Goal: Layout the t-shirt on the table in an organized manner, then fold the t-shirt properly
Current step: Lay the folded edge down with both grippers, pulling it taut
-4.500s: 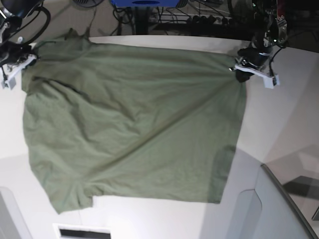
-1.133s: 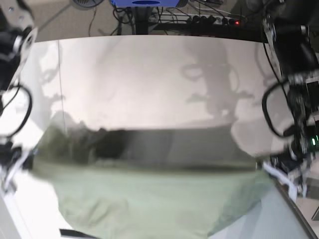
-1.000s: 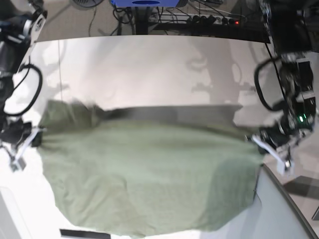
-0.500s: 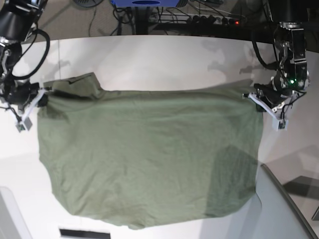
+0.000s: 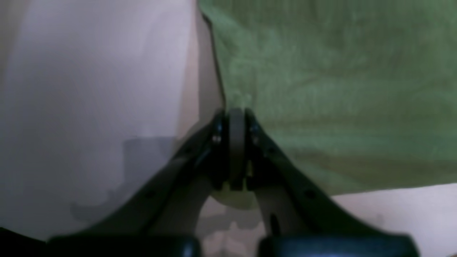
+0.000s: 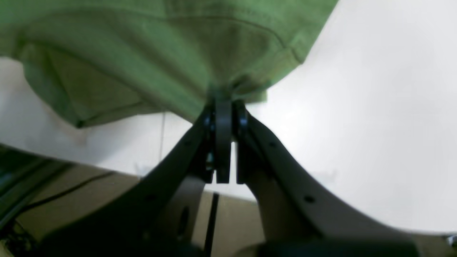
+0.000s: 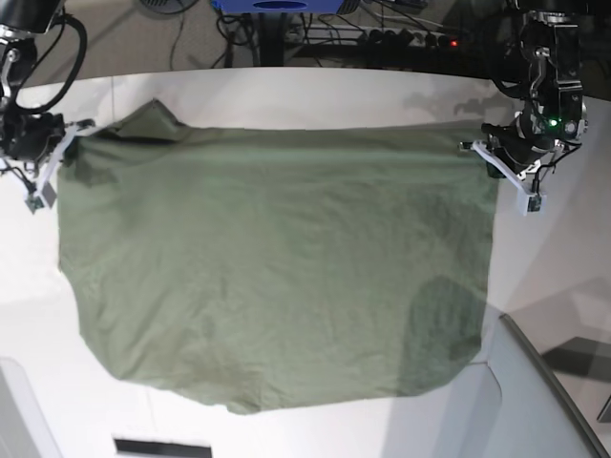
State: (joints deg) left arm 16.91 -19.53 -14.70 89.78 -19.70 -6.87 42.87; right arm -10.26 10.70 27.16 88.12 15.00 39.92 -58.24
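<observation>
Shirt (image 7: 267, 267) dragged farther up table (image 7: 286, 91), spread flatter; left gripper (image 7: 496, 157) and right gripper (image 7: 59, 145) each pinched far corner; layout nearly done.

Two black robot arms carried looped black cables and white brackets; a green indicator light glowed on the left arm (image 7: 549, 72). The right gripper (image 6: 224, 107) and left gripper (image 5: 235, 117) had dark, curved fingers studded with small screws.

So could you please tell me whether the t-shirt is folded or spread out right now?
Spread out: the t-shirt lies open across the table, with no tidy fold; the left hand and right hand pinch its far corners.
</observation>
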